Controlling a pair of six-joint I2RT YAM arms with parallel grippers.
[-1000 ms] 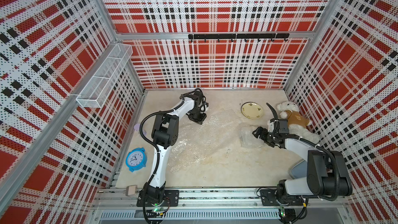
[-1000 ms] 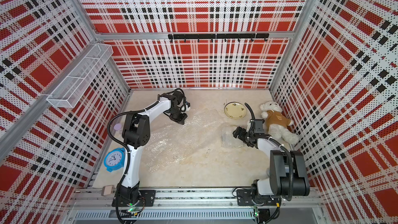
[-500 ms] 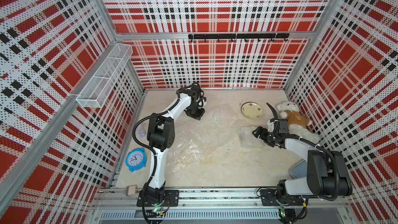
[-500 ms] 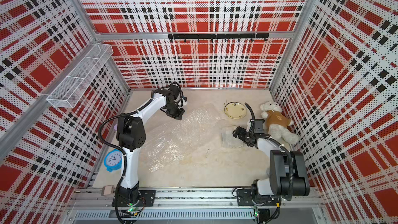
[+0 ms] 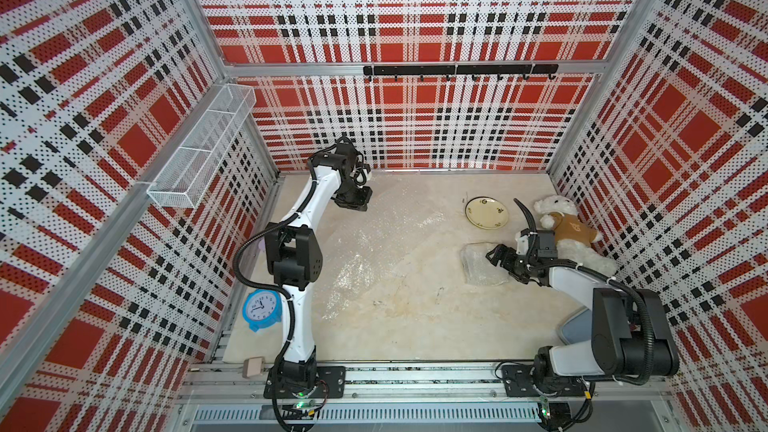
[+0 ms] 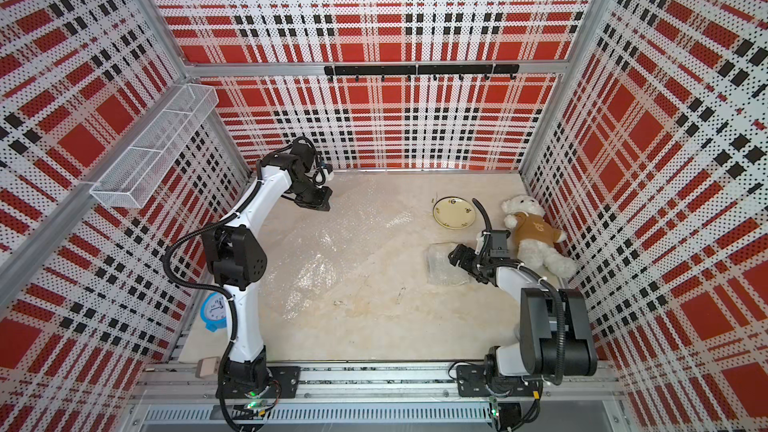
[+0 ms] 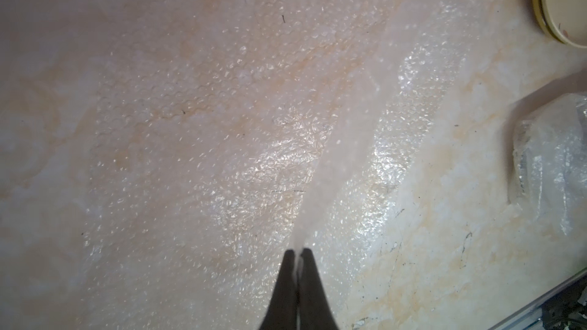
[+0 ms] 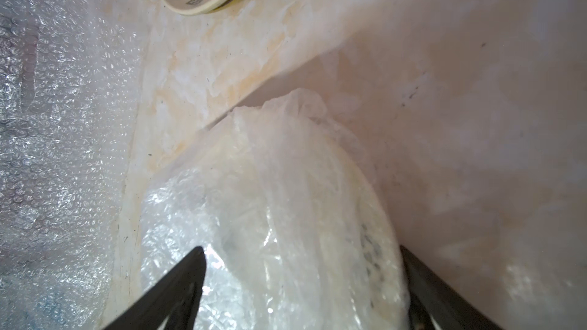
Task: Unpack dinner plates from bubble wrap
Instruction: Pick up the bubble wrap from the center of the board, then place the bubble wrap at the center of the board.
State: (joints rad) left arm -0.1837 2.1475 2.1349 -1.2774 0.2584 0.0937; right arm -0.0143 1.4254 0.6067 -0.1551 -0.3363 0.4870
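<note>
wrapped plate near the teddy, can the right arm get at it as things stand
Probably yes: the right gripper is open with its jaws either side of the wrapped plate, nothing between. The teddy lies beside the arm, on the far side from the plate.

Red/blk/white plaid perforated walls (image 5: 415,14) on 3 sides. White wire basket (image 5: 199,151) on wall above worktop's (image 5: 415,317) left edge; blk hook rail (image 5: 457,70) on back wall. Worktop beige, marbled, glare patches. Alu rail (image 5: 415,376) along front edge.

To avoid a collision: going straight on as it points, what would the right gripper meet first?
The right gripper would probably meet the bubble-wrapped plate, lying between its open jaws.
</note>
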